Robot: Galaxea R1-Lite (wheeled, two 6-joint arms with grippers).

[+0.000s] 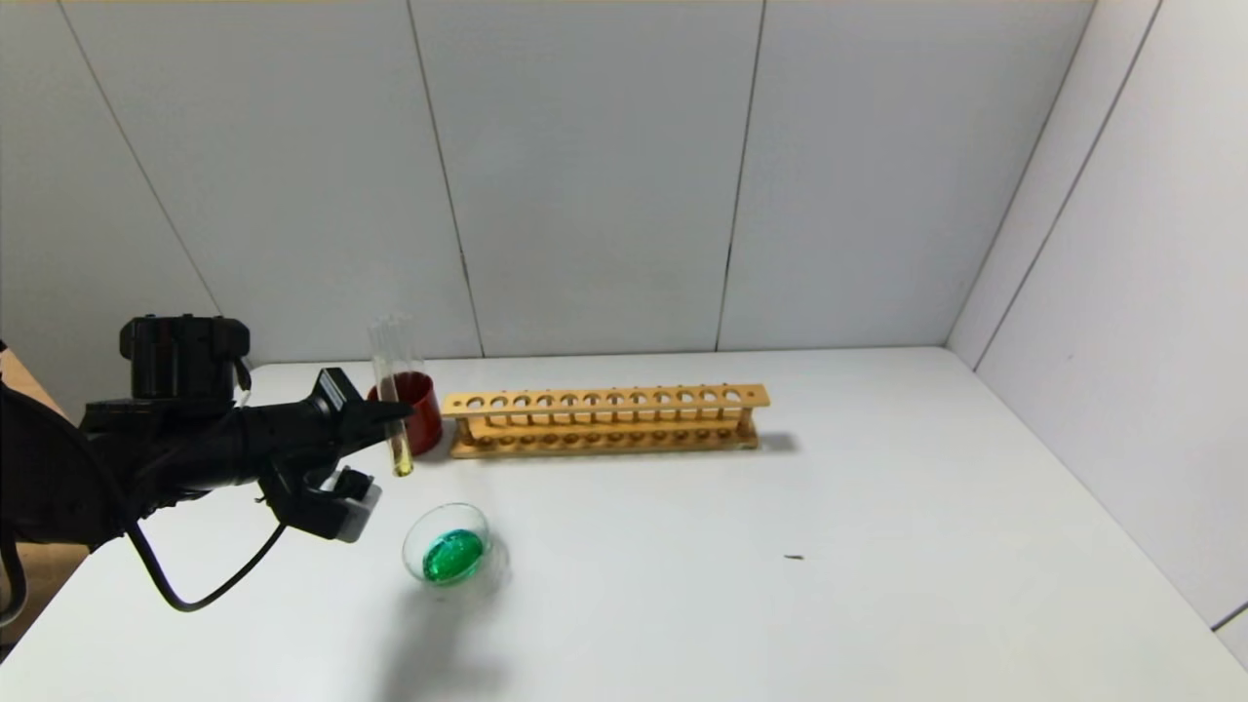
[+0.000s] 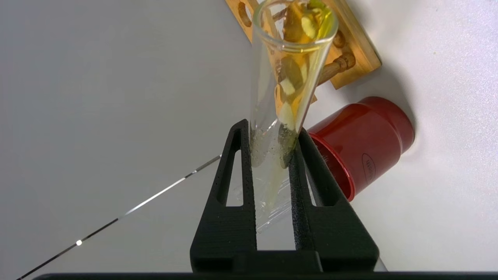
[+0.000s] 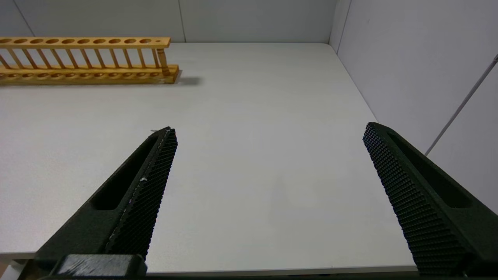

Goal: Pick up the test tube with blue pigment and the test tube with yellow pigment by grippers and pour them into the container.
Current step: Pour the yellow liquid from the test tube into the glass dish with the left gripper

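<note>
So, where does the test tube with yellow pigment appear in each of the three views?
Head view: the test tube with yellow pigment stands nearly upright at centre-left, clamped by the left gripper, in front of the red cup.
Left wrist view: the tube fills the middle, between the black fingers.
Right wrist view: not in it; the open right gripper and the rack show instead.
Shared landmark: the wooden rack.

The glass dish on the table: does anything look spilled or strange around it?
No spill shows around the dish; the table beside it looks dry. One oddity: its liquid is green. The left gripper holds the yellow tube upright, near the red cup.
</note>
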